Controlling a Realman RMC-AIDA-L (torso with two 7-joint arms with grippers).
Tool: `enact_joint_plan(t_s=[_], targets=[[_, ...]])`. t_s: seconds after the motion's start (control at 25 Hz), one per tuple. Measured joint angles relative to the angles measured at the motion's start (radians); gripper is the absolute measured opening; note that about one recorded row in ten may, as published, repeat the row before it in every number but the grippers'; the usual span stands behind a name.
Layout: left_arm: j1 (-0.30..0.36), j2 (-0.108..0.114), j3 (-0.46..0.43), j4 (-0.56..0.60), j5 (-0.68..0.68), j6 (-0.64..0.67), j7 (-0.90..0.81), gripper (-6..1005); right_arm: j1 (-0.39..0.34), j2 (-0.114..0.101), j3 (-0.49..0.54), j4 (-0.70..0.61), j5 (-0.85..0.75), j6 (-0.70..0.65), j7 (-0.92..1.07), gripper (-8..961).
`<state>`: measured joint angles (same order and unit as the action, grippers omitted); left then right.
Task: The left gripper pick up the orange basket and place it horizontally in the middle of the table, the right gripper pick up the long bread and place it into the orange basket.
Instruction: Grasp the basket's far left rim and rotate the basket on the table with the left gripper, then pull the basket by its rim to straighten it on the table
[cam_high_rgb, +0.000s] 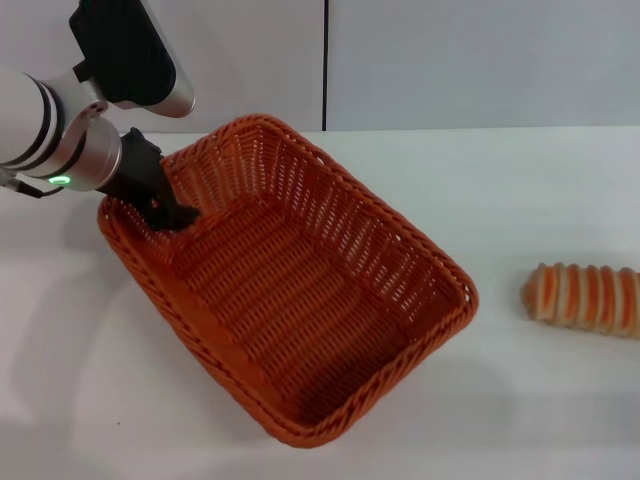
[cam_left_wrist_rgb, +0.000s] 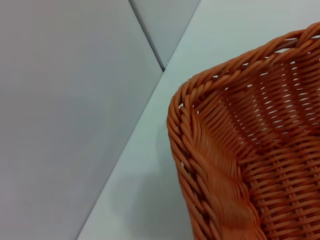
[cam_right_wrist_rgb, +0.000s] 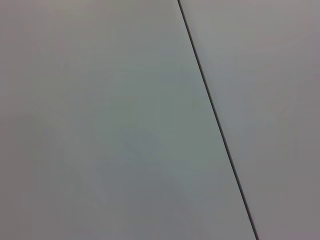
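Observation:
The orange basket (cam_high_rgb: 300, 300) lies diagonally on the white table (cam_high_rgb: 520, 190), its long side running from far left to near right. My left gripper (cam_high_rgb: 168, 208) is at the basket's far left corner, its black fingers straddling the braided rim and closing on it, one finger inside the wall. In the left wrist view, that corner of the orange basket (cam_left_wrist_rgb: 240, 165) fills the picture's right side. The long bread (cam_high_rgb: 585, 297) lies on the table at the right edge, well apart from the basket. The right gripper is out of view.
A pale wall with a dark vertical seam (cam_high_rgb: 326, 65) stands behind the table. The right wrist view shows only plain panels and a seam (cam_right_wrist_rgb: 215, 120). Bare tabletop lies between the basket and the bread.

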<state>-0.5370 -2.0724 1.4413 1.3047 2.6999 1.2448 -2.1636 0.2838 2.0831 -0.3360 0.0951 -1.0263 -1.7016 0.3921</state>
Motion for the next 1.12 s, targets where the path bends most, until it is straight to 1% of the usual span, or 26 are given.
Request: enact_joint_plan(t_s=[0.12,0.48,0.56,0.6,0.64,0.68,0.72,0.8,0.84,0.88,0.96,1.0,1.12], targets=[[0.0,0.0,0.002,0.006,0.002,0.004,-0.01,492,0.001,0.0,0.0,0.0,0.0,0.001,0.0,618],[0.003,-0.001,-0.001,0.015,0.022,0.009,-0.103,424,0.008,0.0,0.0,0.0,-0.001,-0.006,0.001,618],[0.006,0.0,-0.014,0.026,0.022,0.011,-0.187,409,0.013,-0.001,0.0,0.0,-0.001,-0.007,0.001,618],[0.006,0.0,-0.014,0.026,0.022,0.011,-0.187,405,0.019,-0.003,0.0,-0.004,-0.001,-0.007,0.001,619],[0.009,0.002,-0.038,0.049,0.021,0.011,-0.282,401,0.023,-0.003,0.002,-0.009,-0.001,-0.008,0.001,619],[0.009,0.002,-0.038,0.049,0.021,0.011,-0.282,397,0.023,-0.003,0.002,-0.009,-0.001,-0.008,0.001,619],[0.011,0.003,-0.055,0.063,0.019,0.012,-0.364,392,0.03,-0.004,0.007,-0.019,-0.001,-0.008,0.002,619],[0.011,0.003,-0.055,0.063,0.019,0.012,-0.364,384,0.036,-0.004,0.01,-0.034,0.0,-0.008,0.003,619],[0.012,0.004,-0.06,0.066,0.02,0.012,-0.402,380,0.04,-0.005,0.011,-0.043,0.0,-0.007,0.003,619],[0.015,0.005,-0.066,0.068,0.023,0.015,-0.478,364,0.04,-0.005,0.011,-0.043,0.0,-0.007,0.003,619],[0.02,0.006,-0.066,0.07,0.031,0.017,-0.53,331,0.048,-0.005,0.011,-0.058,0.0,-0.001,0.003,619],[0.02,0.006,-0.066,0.07,0.031,0.017,-0.53,314,0.056,-0.007,0.011,-0.076,0.0,0.008,0.004,619],[0.042,0.005,-0.066,0.086,0.073,0.031,-0.626,284,0.065,-0.008,0.011,-0.104,0.0,0.021,0.004,619]])
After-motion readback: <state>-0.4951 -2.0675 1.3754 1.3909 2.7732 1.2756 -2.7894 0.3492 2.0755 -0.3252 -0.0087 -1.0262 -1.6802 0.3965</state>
